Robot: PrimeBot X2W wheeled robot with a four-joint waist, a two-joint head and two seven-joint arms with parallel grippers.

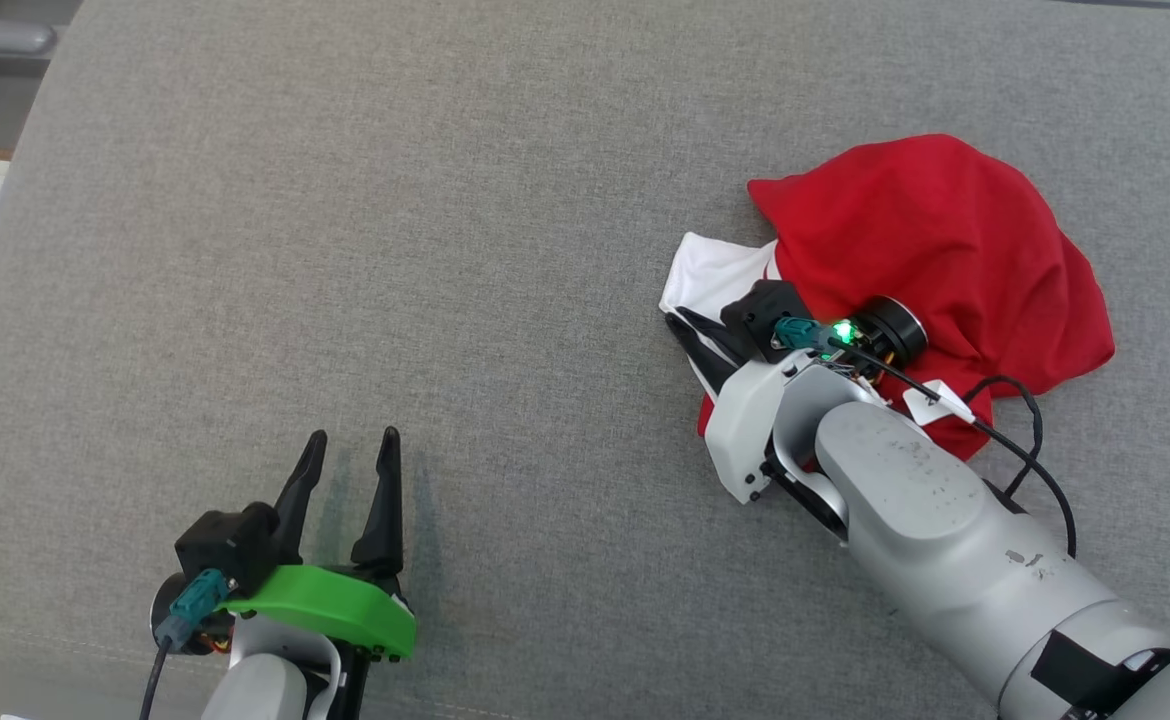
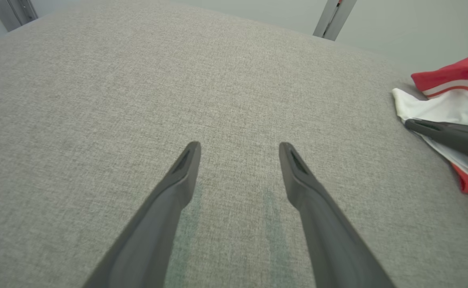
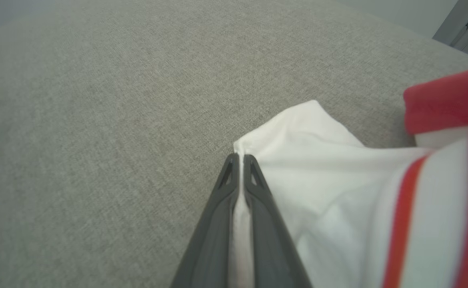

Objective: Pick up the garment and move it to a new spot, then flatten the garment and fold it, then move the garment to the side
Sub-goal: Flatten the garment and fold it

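The right gripper (image 3: pixel 240 159) is clamped on the white edge of the red-and-white garment (image 1: pixel 935 240), likely to lift it. The left gripper (image 1: pixel 353 440) hovers, fingers apart, well away from the garment.

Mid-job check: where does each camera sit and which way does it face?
Head view: on the head, looking down at the grey fabric surface; left gripper open lower left, right gripper and pale forearm at the red-and-white garment.
Left wrist view: on the left wrist, looking along its spread fingers across the surface.
Right wrist view: on the right wrist, looking along its fingers, shut on the garment's white edge.
Shared: the left wrist view also catches the garment and right gripper.
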